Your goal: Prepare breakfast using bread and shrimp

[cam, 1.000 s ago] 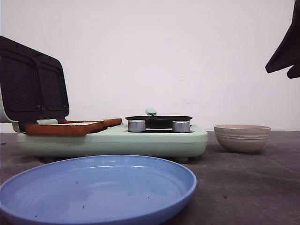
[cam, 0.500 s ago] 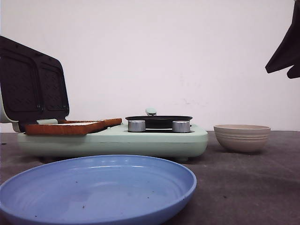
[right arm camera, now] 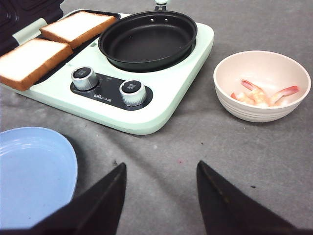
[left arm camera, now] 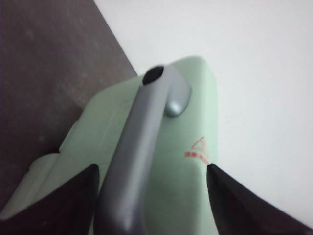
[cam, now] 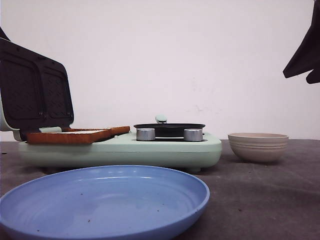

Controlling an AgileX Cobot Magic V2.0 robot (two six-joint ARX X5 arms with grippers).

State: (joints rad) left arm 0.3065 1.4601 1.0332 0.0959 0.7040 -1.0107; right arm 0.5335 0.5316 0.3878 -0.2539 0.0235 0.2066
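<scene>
mint-green breakfast maker (cam: 120, 150) fills the front view, lid (cam: 35, 90) raised; the bread (cam: 75, 135) lies on the open sandwich plate, the frying pan (cam: 169, 127) beside it, a blue plate (cam: 100, 200) nearest, a beige bowl (cam: 258, 146) off to the right. left wrist view: left gripper (left arm camera: 151, 196) spread, fingers (left arm camera: 68, 200) flanking the grey lid handle (left arm camera: 142, 147), apparently not touching it. right wrist view: right gripper (right arm camera: 159, 196) spread and empty, high over the table (right arm camera: 244, 161); two slices sit side by side; the shrimp (right arm camera: 264, 95) rest in the bowl. judged step: lid closing, or shrimp transfer to the pan; the former needs the fingers to close on the handle.
</scene>
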